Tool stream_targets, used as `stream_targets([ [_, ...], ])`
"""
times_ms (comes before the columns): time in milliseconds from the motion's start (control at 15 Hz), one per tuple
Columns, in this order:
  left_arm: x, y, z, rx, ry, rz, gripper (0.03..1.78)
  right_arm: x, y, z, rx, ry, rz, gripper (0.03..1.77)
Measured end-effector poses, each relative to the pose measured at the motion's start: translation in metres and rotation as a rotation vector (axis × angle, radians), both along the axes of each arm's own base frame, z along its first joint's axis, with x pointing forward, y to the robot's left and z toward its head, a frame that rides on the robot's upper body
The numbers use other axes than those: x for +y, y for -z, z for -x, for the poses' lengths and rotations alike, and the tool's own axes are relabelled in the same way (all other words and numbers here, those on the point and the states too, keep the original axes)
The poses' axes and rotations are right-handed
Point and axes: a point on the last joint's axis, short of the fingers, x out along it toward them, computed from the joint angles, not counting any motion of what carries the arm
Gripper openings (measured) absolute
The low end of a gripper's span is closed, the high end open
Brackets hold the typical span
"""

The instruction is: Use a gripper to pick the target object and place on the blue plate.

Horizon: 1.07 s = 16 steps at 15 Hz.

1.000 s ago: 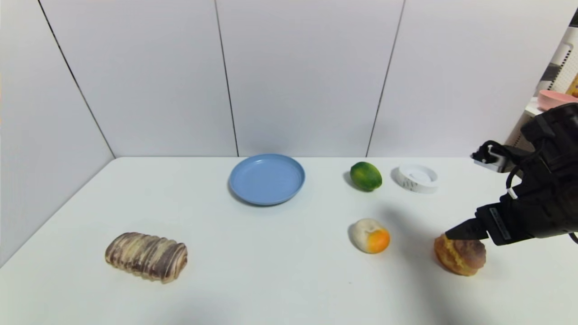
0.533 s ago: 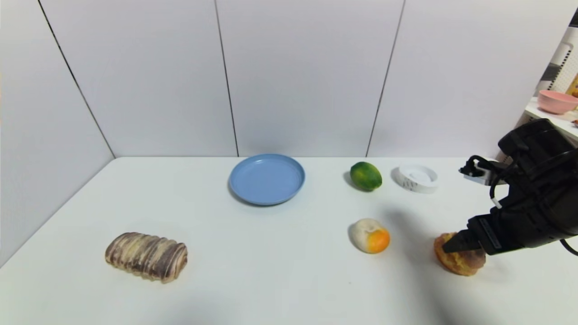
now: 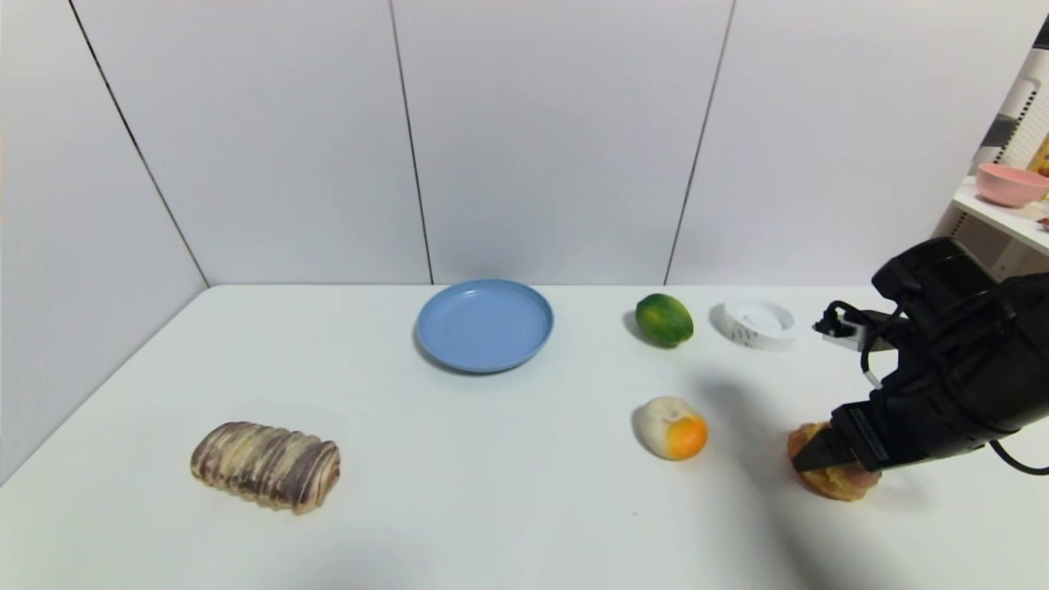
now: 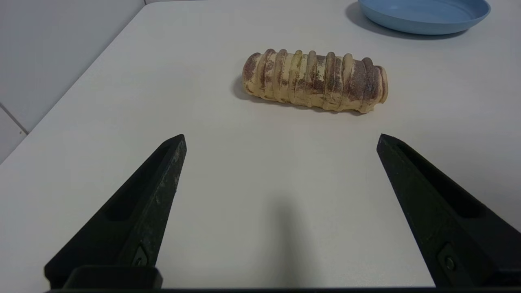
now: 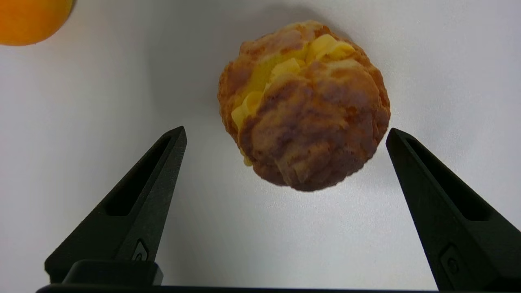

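Hovering low over the near right part of the worktop, the right pincer has its two dark fingers spread wide, one on each side of the target object, with a clear gap on the left side only and nothing yet held. In the head view the right pincer sits right at the bun's top edge, partly covering it, and the bun rests on the worktop surface, not lifted. So the task is, by my judgement, at the end of the approach: the grasp is not yet closed, and the lift, the carry and the placing all remain. The blue plate lies bare at the far middle of the worktop, well apart from the bun, with the white-and-orange ball lying between them (roughly along the way a carry might go). The left pincer is also wide open and holding nothing, idling above the worktop near the striped bread loaf. A green fruit and a small white dish stand at the far right.
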Motion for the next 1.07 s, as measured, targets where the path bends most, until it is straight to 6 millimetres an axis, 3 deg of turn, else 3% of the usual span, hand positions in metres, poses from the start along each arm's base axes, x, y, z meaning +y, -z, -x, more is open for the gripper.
stream_targets([
  [67, 0.000, 0.000, 0.000, 0.000, 0.000, 0.000, 1.69, 0.000, 0.002, -0.003, -0.008, 0.000, -0.001, 1.64],
  [333, 0.000, 0.000, 0.000, 0.000, 0.000, 0.000, 1.69, 0.001, 0.010, -0.010, 0.012, 0.001, 0.003, 1.03],
  [467, 0.000, 0.000, 0.000, 0.000, 0.000, 0.000, 1.69, 0.001, 0.013, -0.011, 0.022, 0.003, 0.005, 0.86],
  [733, 0.000, 0.000, 0.000, 0.000, 0.000, 0.000, 1.69, -0.003, 0.007, -0.015, -0.003, 0.015, 0.006, 0.79],
  [1067, 0.000, 0.000, 0.000, 0.000, 0.000, 0.000, 1.69, 0.001, -0.036, -0.030, -0.182, -0.012, -0.011, 0.77],
])
